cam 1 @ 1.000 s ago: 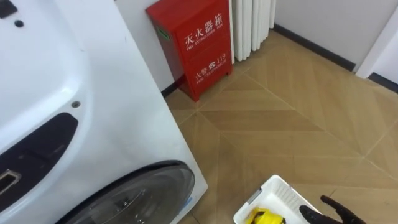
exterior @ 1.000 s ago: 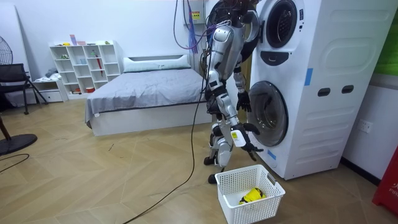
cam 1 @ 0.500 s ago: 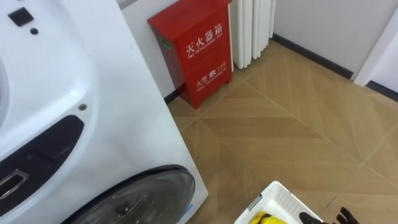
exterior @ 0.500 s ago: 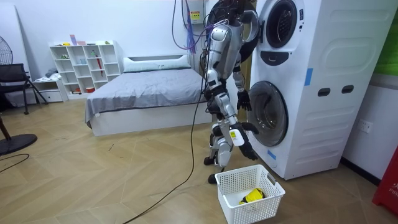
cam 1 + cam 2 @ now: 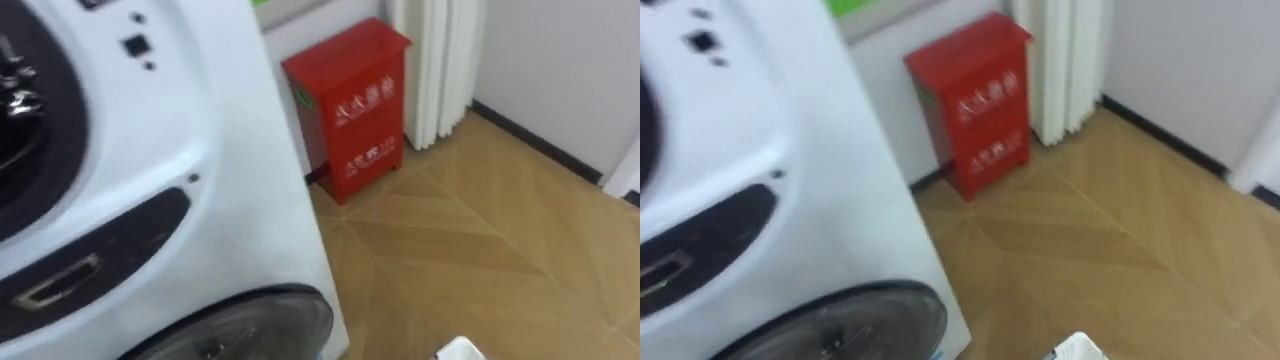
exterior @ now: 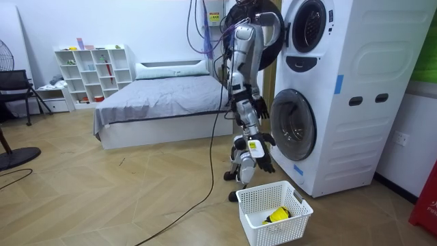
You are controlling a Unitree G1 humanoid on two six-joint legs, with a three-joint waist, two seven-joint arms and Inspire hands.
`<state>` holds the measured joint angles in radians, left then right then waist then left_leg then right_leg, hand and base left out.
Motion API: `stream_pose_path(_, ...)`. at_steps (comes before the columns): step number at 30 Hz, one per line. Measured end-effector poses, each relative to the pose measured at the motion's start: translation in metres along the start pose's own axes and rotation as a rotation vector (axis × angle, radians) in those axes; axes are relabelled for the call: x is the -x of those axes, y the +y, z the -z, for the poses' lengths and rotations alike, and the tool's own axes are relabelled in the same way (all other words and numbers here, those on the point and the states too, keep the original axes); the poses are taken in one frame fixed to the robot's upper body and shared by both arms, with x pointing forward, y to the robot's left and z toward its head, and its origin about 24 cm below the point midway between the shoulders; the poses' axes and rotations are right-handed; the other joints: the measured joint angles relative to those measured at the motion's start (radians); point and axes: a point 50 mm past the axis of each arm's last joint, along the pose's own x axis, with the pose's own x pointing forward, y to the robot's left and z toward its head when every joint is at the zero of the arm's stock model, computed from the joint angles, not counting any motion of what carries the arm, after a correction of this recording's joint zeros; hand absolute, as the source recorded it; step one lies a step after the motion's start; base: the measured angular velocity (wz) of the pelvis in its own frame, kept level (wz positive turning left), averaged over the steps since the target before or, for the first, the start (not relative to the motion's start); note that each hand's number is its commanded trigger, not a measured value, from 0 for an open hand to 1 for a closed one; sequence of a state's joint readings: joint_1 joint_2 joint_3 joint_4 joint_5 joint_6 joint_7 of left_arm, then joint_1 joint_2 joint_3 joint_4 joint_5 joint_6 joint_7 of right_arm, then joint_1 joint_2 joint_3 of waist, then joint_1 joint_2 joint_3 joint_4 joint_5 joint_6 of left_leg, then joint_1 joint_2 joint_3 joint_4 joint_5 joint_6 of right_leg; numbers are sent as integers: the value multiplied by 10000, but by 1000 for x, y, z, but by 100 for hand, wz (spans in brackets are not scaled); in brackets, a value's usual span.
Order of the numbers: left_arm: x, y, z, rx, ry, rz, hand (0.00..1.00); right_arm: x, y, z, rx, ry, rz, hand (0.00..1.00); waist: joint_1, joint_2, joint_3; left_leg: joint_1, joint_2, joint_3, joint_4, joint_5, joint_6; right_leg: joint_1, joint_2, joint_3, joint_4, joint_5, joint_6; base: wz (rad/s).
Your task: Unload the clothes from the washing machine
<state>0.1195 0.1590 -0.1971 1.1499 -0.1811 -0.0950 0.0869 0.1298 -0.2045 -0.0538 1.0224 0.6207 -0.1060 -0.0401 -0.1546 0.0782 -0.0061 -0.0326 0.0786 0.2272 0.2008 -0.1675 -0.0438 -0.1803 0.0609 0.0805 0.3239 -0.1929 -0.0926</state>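
Robot is standing beside washing machine (image 6: 341, 89), white basket (image 6: 259, 195) at its feet, yellow garment (image 6: 276, 215) lying inside. Right hand (image 6: 263, 162) is hanging above basket, left hand (image 6: 261, 109) near lower door (image 6: 292, 126); both hands are open. Judgement: gaze is sitting low and to the right, so raise it and turn it left to the drum before reaching.

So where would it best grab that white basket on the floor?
Probably take the basket by its top rim at a short end, coming down from above: it stands upright, open top up, with the rim free all round.
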Motion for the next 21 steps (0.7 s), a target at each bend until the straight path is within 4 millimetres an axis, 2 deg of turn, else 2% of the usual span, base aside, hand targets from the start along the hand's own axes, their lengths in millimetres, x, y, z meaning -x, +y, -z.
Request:
stream_pose_path(1,1,0,2,20,41,-8,0,0,-1,6,-22,222,87,0,25,-43,-2,59,4,-85,-20,0,-1,167,-25,-146,-125,4,-7,67)
stream_pose_path(3,2,-3,3,102,-20,-45,0,3,-6,24,90,1068,388,0,355,-245,-23,347,6,-200,-150,2,-5,695,-93,-490,-488,22,-14,51)
stream_pose_path(6,2,-5,2,530,-43,-115,0,3,-1,31,45,1477,455,0,737,-401,56,446,-48,-466,-237,1,-7,1132,-193,-913,-906,69,45,43)
stream_pose_path(9,2,-3,4,769,14,-262,0,2,4,34,39,1657,412,0,795,-518,90,498,-129,-804,-383,-1,-9,1477,-285,-1362,-1267,93,89,49)
stream_pose_path(11,3,-2,7,955,109,-359,0,2,5,35,130,1663,355,0,935,-587,134,589,-189,-937,-409,-1,-8,1697,-340,-1497,-1407,88,122,27)
stream_pose_path(19,6,12,20,1914,481,-1128,0,4,10,41,941,2016,156,0,1484,-827,130,883,-292,-1235,-576,-7,-7,2195,-418,-1710,-1723,56,183,9)
stream_pose_path(21,6,16,23,2081,687,-1318,0,4,10,44,998,2115,155,0,1631,-899,169,971,-293,-1228,-582,-12,-7,2316,-419,-1700,-1739,55,186,0)
